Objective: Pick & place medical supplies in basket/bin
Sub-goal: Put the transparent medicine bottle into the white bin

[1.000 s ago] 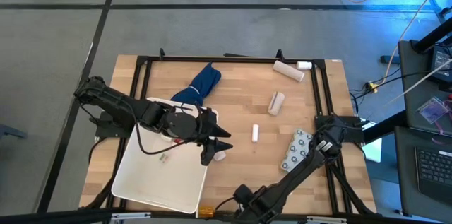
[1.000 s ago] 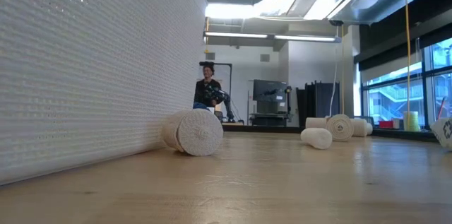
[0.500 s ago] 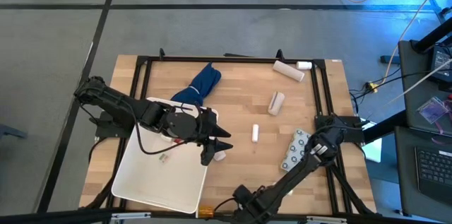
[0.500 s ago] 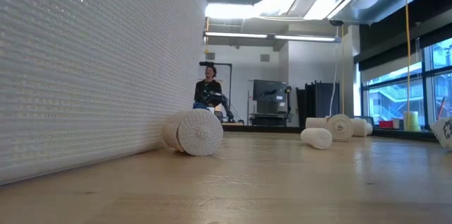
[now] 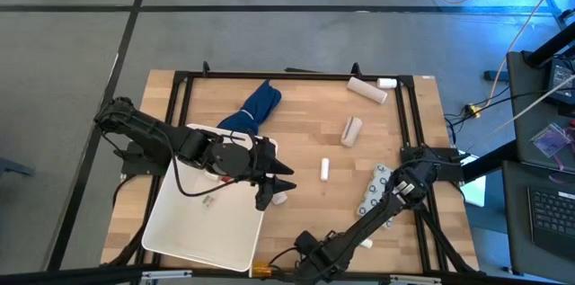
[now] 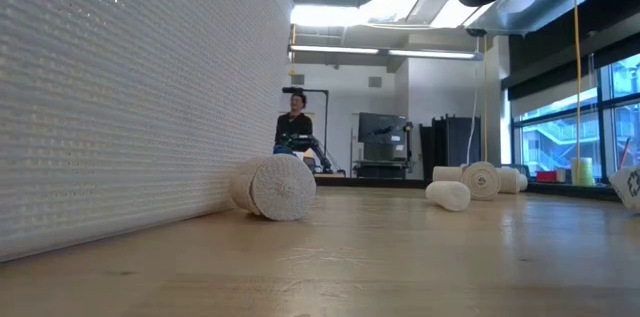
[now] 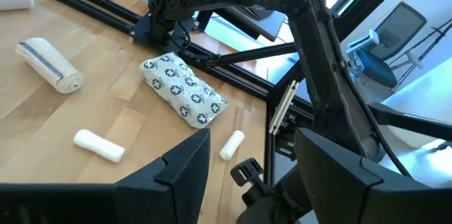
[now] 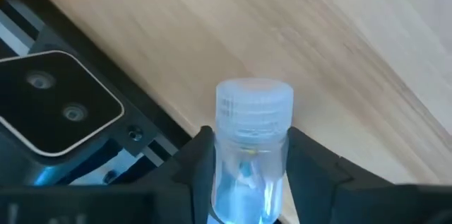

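- While the right gripper (image 8: 244,181) sits low at the table's near edge, its fingers (image 8: 194,160) pinch a clear bottle (image 8: 251,146) with a ribbed cap; the bottle lies on its side between them, which I judge a carry grip for the trip to the bin.
- Left gripper (image 5: 269,186) hangs just past the right rim of the white bin (image 5: 180,231), fingers (image 7: 187,164) spread with nothing between them. It looks parked near the bin's edge; a small white item (image 5: 280,199) lies on the wood just beside its tips.
- Inside the bin only a few small items show; too small to name.
- Supplies out on the table: blue cloth (image 5: 256,105) draped against the bin's far corner, beige roll (image 5: 367,91) and a small white piece (image 5: 387,83) near the far rail, a second roll (image 5: 351,129) mid-table, a short white tube (image 5: 325,170), and the dotted packet (image 5: 375,191), partly under the right arm. An orange item (image 5: 261,270) sits at the near edge by the bin.
- Judgement: early in the task, most items unplaced. The right arm must cross toward the left gripper to reach the bin; collision is the risk.
- Surface: pale wood-plank table (image 5: 305,141) inside a black rail frame (image 5: 287,75), on grey floor.
- Room, low view: bright ceiling lights, windows at right, dark equipment, and a person (image 6: 296,127) seated far behind.
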